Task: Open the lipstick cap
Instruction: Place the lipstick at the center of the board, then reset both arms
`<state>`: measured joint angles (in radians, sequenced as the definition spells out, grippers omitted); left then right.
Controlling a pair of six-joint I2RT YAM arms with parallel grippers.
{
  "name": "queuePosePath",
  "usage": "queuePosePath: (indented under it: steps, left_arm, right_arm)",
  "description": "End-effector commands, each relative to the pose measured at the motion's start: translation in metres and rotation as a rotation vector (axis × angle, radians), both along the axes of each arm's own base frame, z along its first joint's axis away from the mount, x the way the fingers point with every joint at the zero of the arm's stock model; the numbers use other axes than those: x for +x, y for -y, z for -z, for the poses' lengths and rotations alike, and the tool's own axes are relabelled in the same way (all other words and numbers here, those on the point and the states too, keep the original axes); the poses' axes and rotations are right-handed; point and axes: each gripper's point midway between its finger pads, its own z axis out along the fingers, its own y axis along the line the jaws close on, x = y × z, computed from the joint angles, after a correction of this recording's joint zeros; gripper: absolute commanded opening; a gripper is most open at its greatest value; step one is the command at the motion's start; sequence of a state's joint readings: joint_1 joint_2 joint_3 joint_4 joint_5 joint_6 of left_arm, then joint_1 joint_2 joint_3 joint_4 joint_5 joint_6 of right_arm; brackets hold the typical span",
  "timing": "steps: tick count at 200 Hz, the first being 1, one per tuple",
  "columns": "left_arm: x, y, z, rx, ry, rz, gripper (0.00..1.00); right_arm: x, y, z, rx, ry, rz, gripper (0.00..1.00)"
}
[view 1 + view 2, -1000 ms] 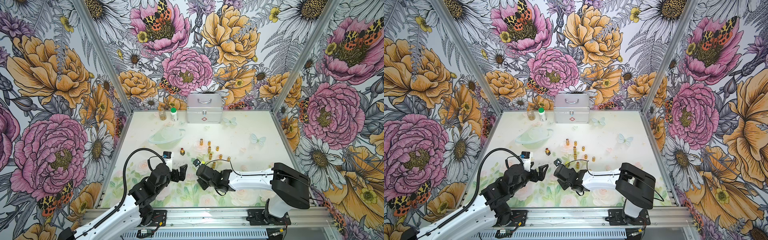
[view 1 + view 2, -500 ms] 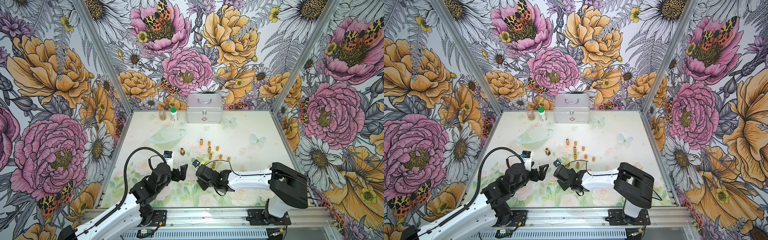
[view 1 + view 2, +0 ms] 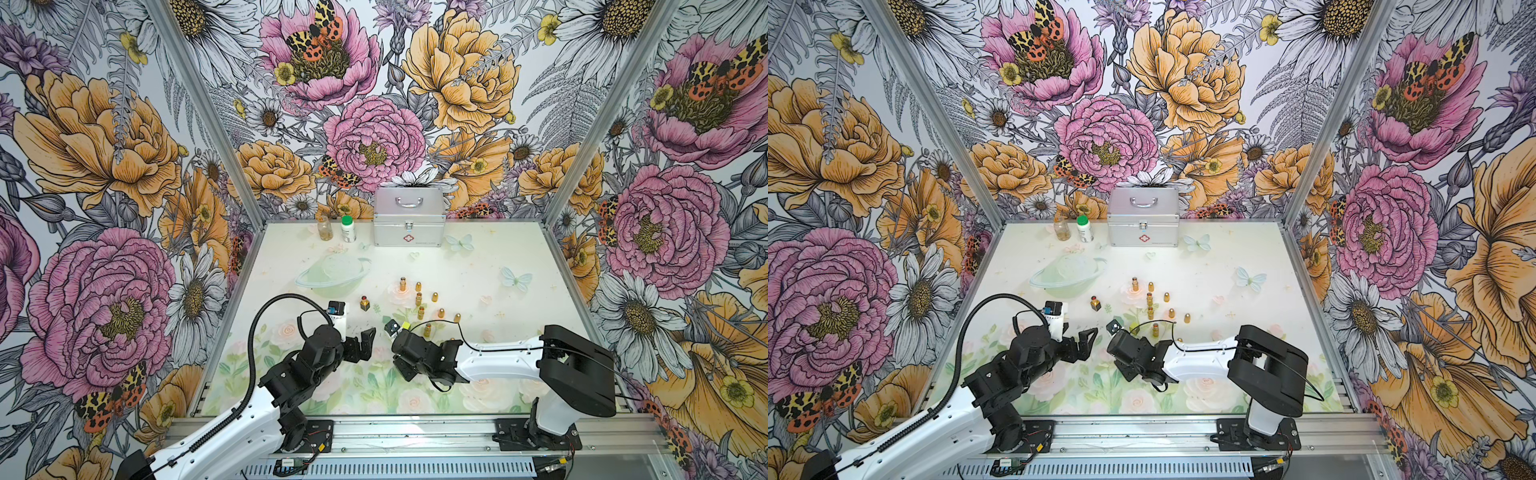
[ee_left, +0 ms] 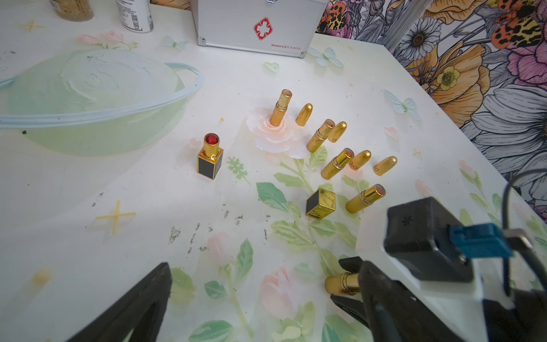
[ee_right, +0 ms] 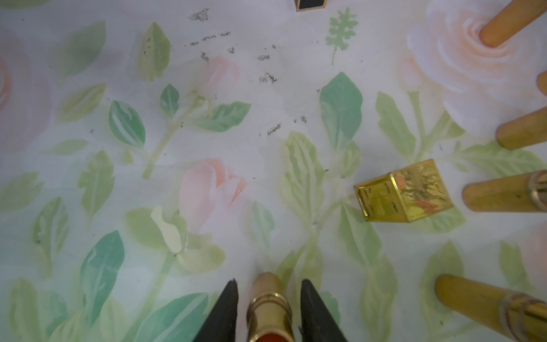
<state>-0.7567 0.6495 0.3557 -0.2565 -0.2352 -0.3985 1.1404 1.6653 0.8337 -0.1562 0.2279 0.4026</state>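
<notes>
Starting at the left, along the back wall we see a glass jar [image 3: 324, 227] and a white bottle with a green lid [image 3: 348, 228] standing side by side. Nearer the front, our left claw [image 3: 361, 344] is held over the flowered table [image 3: 498, 257] with its two fingers spread wide and nothing between them.

Just beyond its tip, a square black-and-gold lipstick [image 3: 365, 304] stands upright with its red tip bare.

Next comes our right claw [image 5: 268, 285], facing the left one across a short gap near the front middle of the table. Its fingers [image 5: 232, 299] stand a little apart on either side of a round gold lipstick [image 5: 268, 311]. The right wrist view shows a sliver of table on each side, so they flank it without clamping. This lipstick has no cap on, and its red end points toward the wrist camera. We cannot tell whether it rests on the table.

Just beside it sits a square gold cap [image 4: 321, 204], well apart from the square lipstick.

At the back wall, in the middle, stands a closed silver case [image 3: 409, 216] with a red cross.

To the right of the square cap, four more gold lipsticks [image 4: 337, 163] stand uncapped in a loose line. Four bullet-shaped gold caps [image 4: 304, 110] stand near them on their right, each apart from its neighbour.
</notes>
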Motion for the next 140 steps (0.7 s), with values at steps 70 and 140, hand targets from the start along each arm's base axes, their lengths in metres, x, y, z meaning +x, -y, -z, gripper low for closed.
queuePosePath:
  steps: [70,140]
  left_arm:
    - [0.012,-0.003,-0.046,-0.015,0.085,-0.021,0.99]
    - [0.051,-0.13,-0.063,0.161,0.089,-0.581,0.99]
  right_arm:
    - [0.016,-0.01,-0.097,0.115,0.074,0.014,0.59]
    - [0.09,0.113,-0.236,0.093,0.342,0.414,1.0]
